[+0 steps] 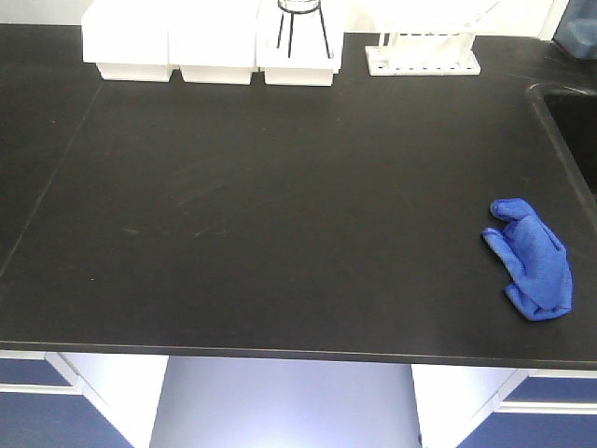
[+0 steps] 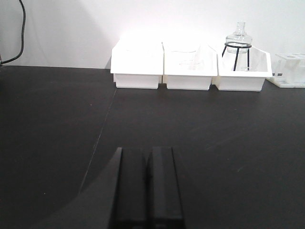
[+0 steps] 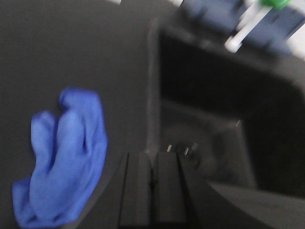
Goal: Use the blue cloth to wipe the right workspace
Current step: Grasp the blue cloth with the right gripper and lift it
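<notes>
The blue cloth (image 1: 532, 259) lies crumpled near the right end of a black countertop (image 1: 280, 205) that carries white trays and has a sink. In the blurred right wrist view the blue cloth (image 3: 62, 157) is left of my right gripper (image 3: 152, 155), apart from it. That gripper is shut with nothing in it and hovers by the sink's rim. My left gripper (image 2: 148, 150) is shut and empty over bare black counter (image 2: 214, 138). Neither gripper shows in the front view. The right workspace is in view.
Three white trays (image 1: 210, 42) line the back wall, one holding a glass flask (image 2: 237, 40) on a wire stand. A white rack (image 1: 422, 56) stands beside them. The sink (image 1: 574, 121) (image 3: 214, 109) is sunk in at the right. The counter's front edge (image 1: 280, 353) is near.
</notes>
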Controlling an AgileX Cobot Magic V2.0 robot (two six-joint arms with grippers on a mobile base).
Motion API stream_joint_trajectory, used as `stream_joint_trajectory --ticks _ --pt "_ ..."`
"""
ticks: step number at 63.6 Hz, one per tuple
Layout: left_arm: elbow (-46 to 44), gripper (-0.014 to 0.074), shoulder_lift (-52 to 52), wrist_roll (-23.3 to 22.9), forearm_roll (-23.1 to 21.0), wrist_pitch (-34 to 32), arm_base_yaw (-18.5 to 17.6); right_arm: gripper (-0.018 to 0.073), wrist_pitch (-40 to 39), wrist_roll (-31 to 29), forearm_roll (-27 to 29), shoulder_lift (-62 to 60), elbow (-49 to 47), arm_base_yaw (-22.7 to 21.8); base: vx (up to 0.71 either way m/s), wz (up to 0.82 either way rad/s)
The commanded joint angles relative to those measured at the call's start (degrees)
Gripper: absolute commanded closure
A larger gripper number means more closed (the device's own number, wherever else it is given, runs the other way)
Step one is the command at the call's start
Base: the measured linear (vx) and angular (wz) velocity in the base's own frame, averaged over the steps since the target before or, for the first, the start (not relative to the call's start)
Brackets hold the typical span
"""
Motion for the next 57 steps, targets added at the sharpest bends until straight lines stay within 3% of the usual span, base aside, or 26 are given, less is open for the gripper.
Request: stream_joint_trajectory --ticks 1,14,23,32,41,50,57 --pt "1.75 0.0602 -0.85 -0.49 0.05 -4.77 -0.26 0.0552 -4.39 3.08 -1.9 8.47 -3.1 -0.31 0.0 0.0" --pt "1.75 0.0602 -0.85 -0.49 0.05 -4.77 -0.26 0.0476 -10.02 15.5 -1.99 22.35 -6.9 -0.08 0.0 0.0" --pt "1.75 0.0602 -0.85 -0.49 0.05 -4.77 -0.26 0.0347 -14.4 16.91 -1.98 27.12 -7.49 -0.08 0.0 0.0" --pt "1.75 0.0602 -0.85 -0.49 0.05 -4.77 -0.26 0.0169 -13.75 18.16 -1.92 31.98 -7.49 -0.08 0.0 0.0" --pt "1.75 0.0602 -0.85 -0.49 0.05 -4.77 -0.26 0.0056 -15.03 21.62 -2.1 36.37 -7.49 -0.08 0.0 0.0" --pt "1.75 0.0602 -0.85 -0.49 0.05 -4.77 -0.26 0.0054 -17.4 21.65 -2.15 40.3 -7.49 -0.08 0.0 0.0" --pt "1.75 0.0602 -0.85 -0.49 0.05 -4.77 -0.26 0.0106 -18.93 21.65 -2.28 42.58 -7.49 -0.08 0.0 0.0"
